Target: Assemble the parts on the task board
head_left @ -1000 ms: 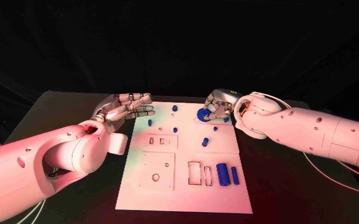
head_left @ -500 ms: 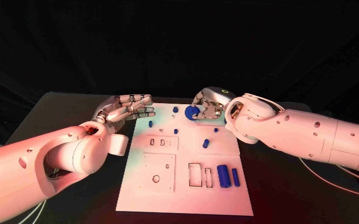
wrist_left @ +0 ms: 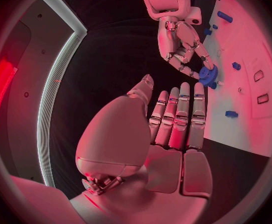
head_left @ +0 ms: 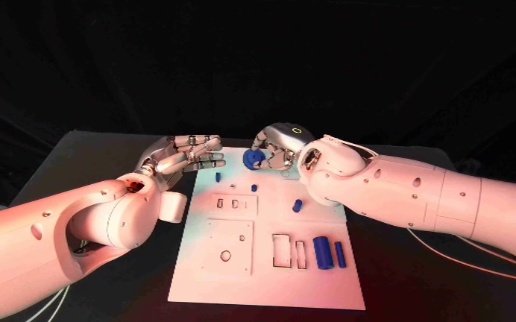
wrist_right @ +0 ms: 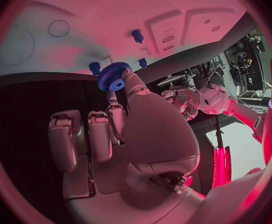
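Blue gear (head_left: 253, 159), toothed rim and a hole through the middle, pinched in the fingertips of the right hand (head_left: 277, 150) and carried above the far end of the task board (head_left: 269, 277). The right wrist view shows the gear (wrist_right: 113, 76) face-on, nipped between thumb and a finger with the other fingers standing off it, which looks like a way of leaving the bore open to go down over a peg. Just beyond the gear on the board stand small blue pegs (wrist_right: 137, 35); which of them is the target I cannot tell.

The left hand (head_left: 180, 156) hovers at the board's far left corner, just beside the gear, fingers straight and together, nothing in it. My reading is that it waits there either to take the gear or to steady the board, but that is a guess.

Near the board's nearer end two blue cylinders (head_left: 321, 250) lie side by side, next to rectangular slots, untouched. A short blue peg (head_left: 296, 205) stands around the board's middle.

Hard to make out: whether the gear is clear of the board or touching a peg, since the right hand covers the spot beneath it in the head view. The right forearm also hides part of the board's right edge.
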